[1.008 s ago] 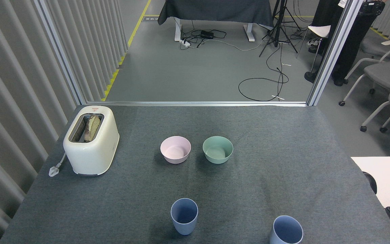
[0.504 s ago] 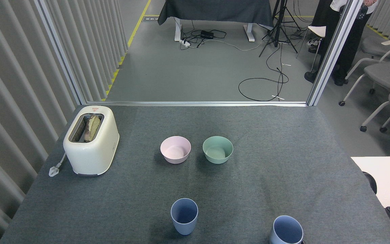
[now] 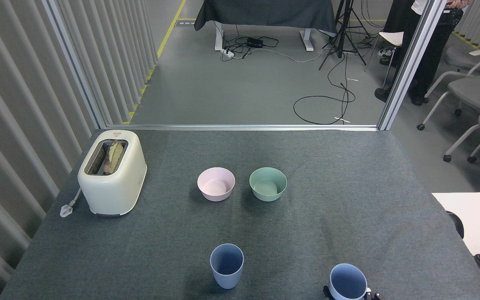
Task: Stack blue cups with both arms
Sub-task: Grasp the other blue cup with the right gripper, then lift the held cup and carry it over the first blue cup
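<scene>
Right blue cup [image 3: 348,282] has shifted slightly left vs 0.5 s ago; right end effector [image 3: 350,295] barely shows at its base, grip state can't tell. Left blue cup [image 3: 226,265] upright on bench [image 3: 140,250], well apart.

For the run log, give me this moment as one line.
stage: grasp start | right cup: right pincer fingertips at base | left cup: free, upright | stacked: no

A grey floor [image 3: 240,87] stretches beyond the counter [image 3: 327,166], strewn with black cables [image 3: 327,104]. Ribbed pale panels [image 3: 23,83] line the left side, edged by a yellow floor stripe [image 3: 169,29]. A dark-draped table [image 3: 265,12] stands at the far end; grey wheeled chairs [image 3: 473,96] cluster at the right.
</scene>
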Controlling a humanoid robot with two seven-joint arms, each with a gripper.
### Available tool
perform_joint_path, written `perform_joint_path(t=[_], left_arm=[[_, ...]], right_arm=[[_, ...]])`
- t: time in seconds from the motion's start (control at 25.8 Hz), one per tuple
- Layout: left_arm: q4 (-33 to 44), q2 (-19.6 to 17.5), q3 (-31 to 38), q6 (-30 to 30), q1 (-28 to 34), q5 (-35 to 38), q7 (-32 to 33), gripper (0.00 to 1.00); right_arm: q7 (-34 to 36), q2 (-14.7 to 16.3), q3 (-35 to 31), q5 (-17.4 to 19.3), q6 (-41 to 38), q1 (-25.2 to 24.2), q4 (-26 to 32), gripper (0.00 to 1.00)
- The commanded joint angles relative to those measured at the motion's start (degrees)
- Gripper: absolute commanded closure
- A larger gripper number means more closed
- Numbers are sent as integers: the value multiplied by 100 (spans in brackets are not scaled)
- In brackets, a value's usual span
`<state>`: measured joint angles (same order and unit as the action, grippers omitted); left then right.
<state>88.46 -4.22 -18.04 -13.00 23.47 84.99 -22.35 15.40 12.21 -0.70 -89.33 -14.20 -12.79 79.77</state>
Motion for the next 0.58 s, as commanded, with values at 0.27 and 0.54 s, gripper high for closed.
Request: perform_joint_path(t=[0.27, 0.54], left_arm=[[-13, 0, 2, -1, -9, 0, -6, 0], [-30, 9, 2, -1, -17, -26, -6, 0]], right_arm=[[94, -52, 26, -129, 93, 567, 56, 55], [-661, -561, 1151, -226, 110, 2298, -357, 52]])
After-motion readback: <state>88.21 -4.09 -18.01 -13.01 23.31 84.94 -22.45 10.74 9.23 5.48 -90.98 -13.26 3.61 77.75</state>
